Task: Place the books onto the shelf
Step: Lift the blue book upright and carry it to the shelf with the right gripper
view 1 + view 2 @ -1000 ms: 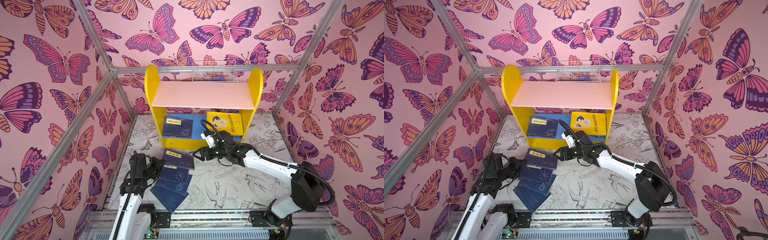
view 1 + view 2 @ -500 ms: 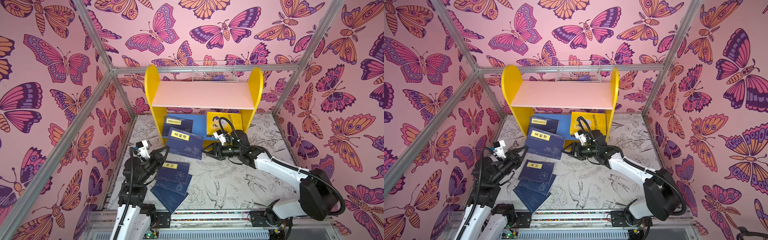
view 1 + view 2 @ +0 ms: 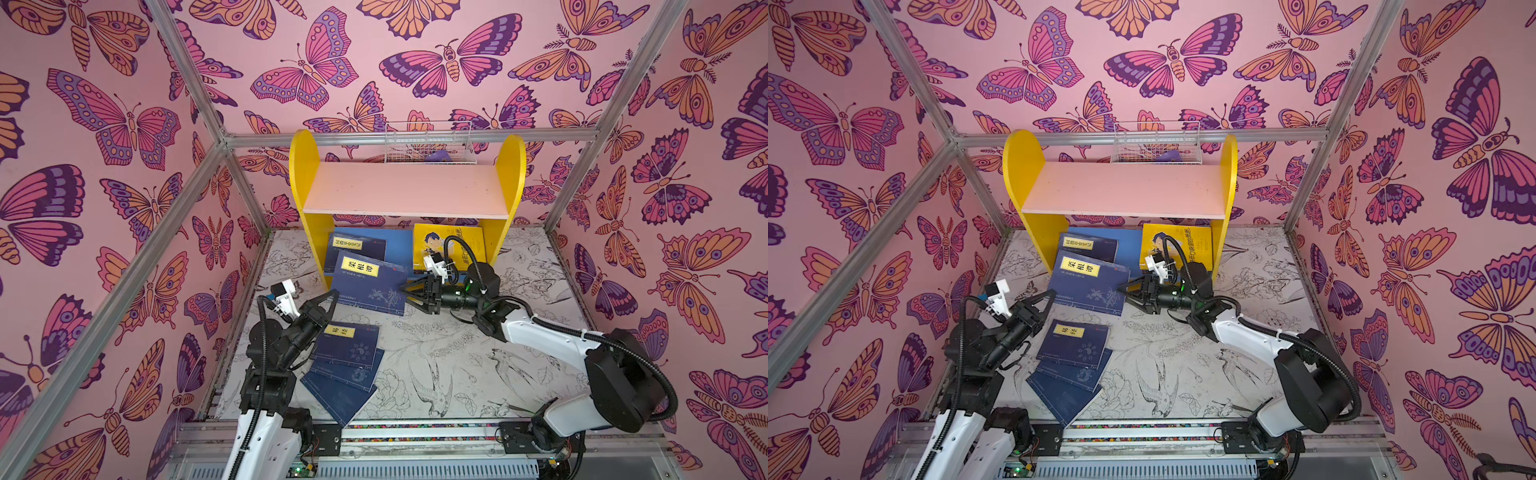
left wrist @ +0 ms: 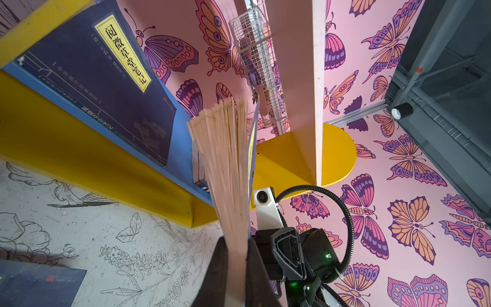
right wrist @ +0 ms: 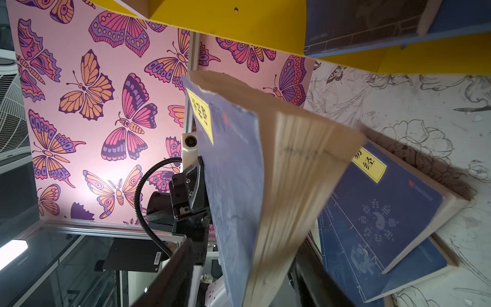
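My left gripper (image 3: 332,296) (image 4: 236,265) is shut on the left edge of a navy book (image 3: 370,286) with a yellow label, holding it tilted in front of the shelf (image 3: 405,191). My right gripper (image 3: 409,293) (image 5: 247,265) stands open astride this book's right edge, a gap showing beside one finger (image 5: 180,265). On the shelf's blue lower board lie another navy book (image 3: 359,249) and a yellow book (image 3: 451,247). A stack of navy books (image 3: 349,353) lies on the floor by my left arm. The pink upper board is bare.
A white wire basket (image 3: 428,143) hangs on the back wall behind the shelf. Metal frame posts (image 3: 232,199) and butterfly-patterned walls close in the sides. The floor mat (image 3: 457,365) carries drawn birds and flowers.
My left gripper has lifted the navy book off the floor stack up toward the shelf. The right gripper pulled back, then came to the book's right edge, its jaws narrowing.
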You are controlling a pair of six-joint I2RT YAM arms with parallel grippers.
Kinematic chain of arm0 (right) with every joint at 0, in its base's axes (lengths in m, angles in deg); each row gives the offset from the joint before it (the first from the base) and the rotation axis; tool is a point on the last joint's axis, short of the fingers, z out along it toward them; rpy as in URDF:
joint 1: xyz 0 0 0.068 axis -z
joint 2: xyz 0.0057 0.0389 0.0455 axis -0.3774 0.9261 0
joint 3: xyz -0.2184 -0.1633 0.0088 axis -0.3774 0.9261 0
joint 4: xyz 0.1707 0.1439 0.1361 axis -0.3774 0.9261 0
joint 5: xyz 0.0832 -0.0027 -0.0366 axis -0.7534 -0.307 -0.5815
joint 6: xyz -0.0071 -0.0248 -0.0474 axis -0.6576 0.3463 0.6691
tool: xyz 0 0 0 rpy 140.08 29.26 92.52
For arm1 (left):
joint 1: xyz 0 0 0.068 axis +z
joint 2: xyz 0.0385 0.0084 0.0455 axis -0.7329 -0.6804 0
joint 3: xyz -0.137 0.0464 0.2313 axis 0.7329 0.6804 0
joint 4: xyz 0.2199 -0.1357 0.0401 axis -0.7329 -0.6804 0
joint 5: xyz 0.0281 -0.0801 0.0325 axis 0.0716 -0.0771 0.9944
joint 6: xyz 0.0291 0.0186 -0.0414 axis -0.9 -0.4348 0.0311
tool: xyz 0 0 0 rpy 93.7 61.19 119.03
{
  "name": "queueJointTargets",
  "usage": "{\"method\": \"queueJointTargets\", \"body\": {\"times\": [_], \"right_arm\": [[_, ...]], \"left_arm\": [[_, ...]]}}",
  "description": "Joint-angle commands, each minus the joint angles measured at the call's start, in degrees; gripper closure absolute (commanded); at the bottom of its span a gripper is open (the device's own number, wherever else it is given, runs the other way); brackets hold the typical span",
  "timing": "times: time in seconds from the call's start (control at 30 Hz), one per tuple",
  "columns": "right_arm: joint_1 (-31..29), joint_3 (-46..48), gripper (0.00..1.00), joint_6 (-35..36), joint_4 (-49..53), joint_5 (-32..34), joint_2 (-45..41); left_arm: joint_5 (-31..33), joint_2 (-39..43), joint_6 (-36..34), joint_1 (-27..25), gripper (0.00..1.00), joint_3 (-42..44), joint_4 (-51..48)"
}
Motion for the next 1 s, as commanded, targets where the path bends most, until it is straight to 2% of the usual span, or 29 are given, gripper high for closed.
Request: {"method": "queueJointTargets", "body": {"times": [0.0,0.13,0.23,0.3,0.33,0.37,0.4,0.43,0.5,0.57,0.77,0.87,0.97], "right_arm": [[-1.20,-1.75,0.49,-4.18,-7.15,-0.57,1.29],[-1.12,-1.08,0.61,-4.33,-7.95,0.52,0.80],[-1.12,-1.40,0.82,-1.89,-4.74,2.13,-0.42],[-1.27,-3.11,0.99,2.85,1.76,4.01,-1.30],[-1.42,-4.40,1.00,6.28,6.15,5.15,-1.71],[-1.51,-5.84,1.00,9.60,9.85,6.02,-1.85],[-1.70,-7.40,1.00,12.92,13.16,7.05,-1.73],[-1.84,-8.97,1.00,15.33,15.23,7.66,-1.25],[-1.73,-11.36,1.00,17.51,16.34,8.02,0.34],[-1.74,-14.16,1.00,18.65,16.31,8.42,2.48],[-1.79,-22.92,1.00,19.69,15.75,8.34,11.49],[-1.74,-27.66,1.00,21.23,17.50,9.04,15.65],[-1.72,-31.28,1.00,23.50,19.39,12.75,18.38]], "left_arm": [[0.91,0.49,1.12,-0.32,1.00,1.17,5.74],[2.19,0.84,1.48,-0.44,1.00,2.27,6.83],[2.91,0.77,1.00,-0.41,1.00,2.66,6.77],[2.80,0.27,0.70,-0.41,1.00,2.92,6.52],[2.72,-0.30,0.56,-0.49,1.00,2.71,5.39],[2.61,-0.84,0.16,-0.42,0.95,2.38,4.23],[2.60,-1.53,-0.10,-0.45,0.87,2.06,3.04],[3.10,-1.91,-0.17,-0.44,0.73,1.89,1.75],[5.49,-1.76,-0.15,-0.48,0.60,1.69,-2.14],[8.09,-0.83,-1.12,-0.43,0.52,1.41,-5.83],[21.06,4.68,-2.01,-0.36,0.46,-0.40,-26.36],[27.64,5.83,0.60,-0.33,0.46,-1.56,-39.49],[29.34,6.36,1.39,-0.40,0.47,-1.20,-45.32]]}}
